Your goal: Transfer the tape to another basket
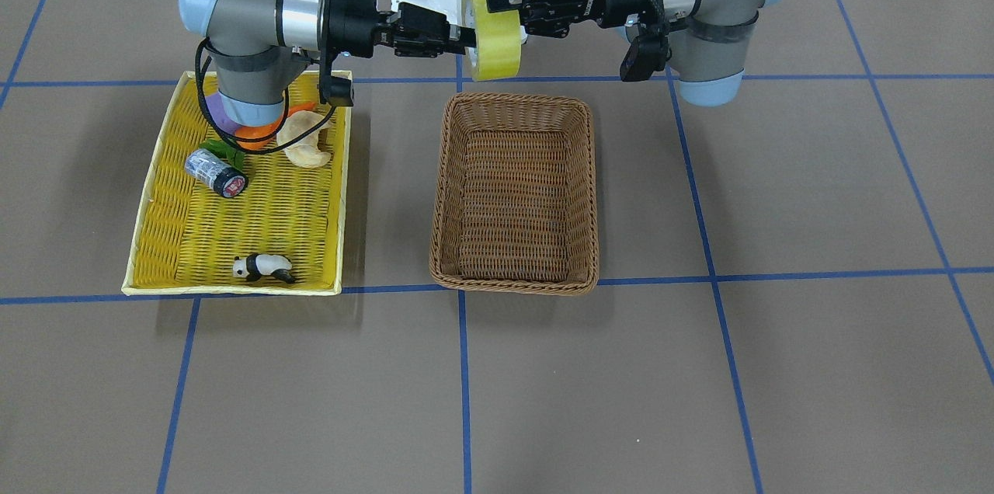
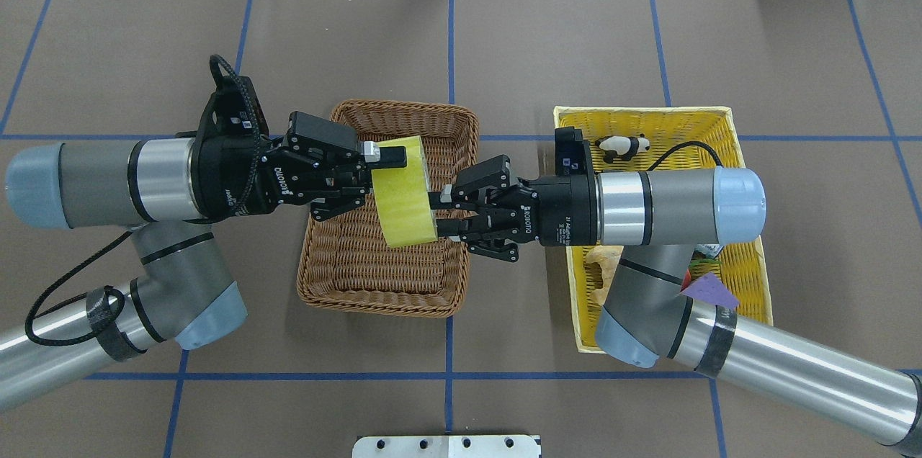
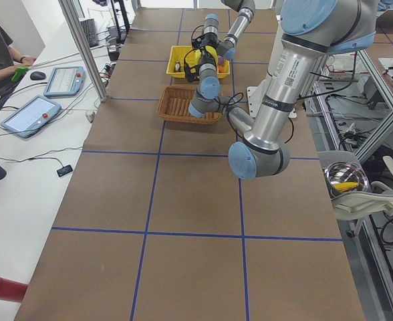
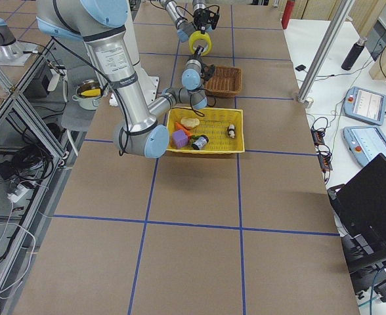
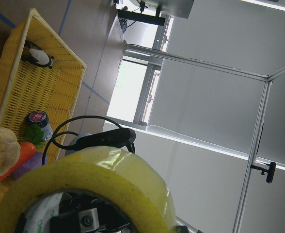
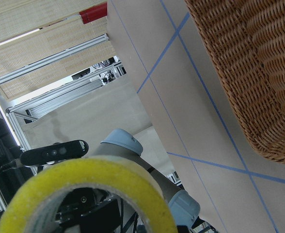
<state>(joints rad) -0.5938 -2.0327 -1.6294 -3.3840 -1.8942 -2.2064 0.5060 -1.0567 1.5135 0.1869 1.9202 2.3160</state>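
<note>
The yellow tape [image 2: 405,193] hangs on edge in the air over the brown wicker basket [image 2: 346,285], between my two grippers. It also shows in the front view [image 1: 494,32]. My left gripper [image 2: 369,181] comes in from the left. One finger lies over the roll's far outer rim and the gripper is closed on the roll's wall. My right gripper [image 2: 441,212] meets the roll's other face and is opening to let go of it. Both wrist views show the roll close up, the left wrist view [image 5: 99,179] and the right wrist view [image 6: 91,182]. The basket [image 1: 516,199] has nothing in it.
The yellow woven tray [image 1: 167,245] holds a silver cylinder with a red-black end [image 1: 215,173], a panda figure [image 1: 262,268], a pale dumpling-like toy [image 1: 304,138], orange and purple pieces. The right forearm lies over this tray [image 2: 749,285]. Blue tape lines cross the brown table.
</note>
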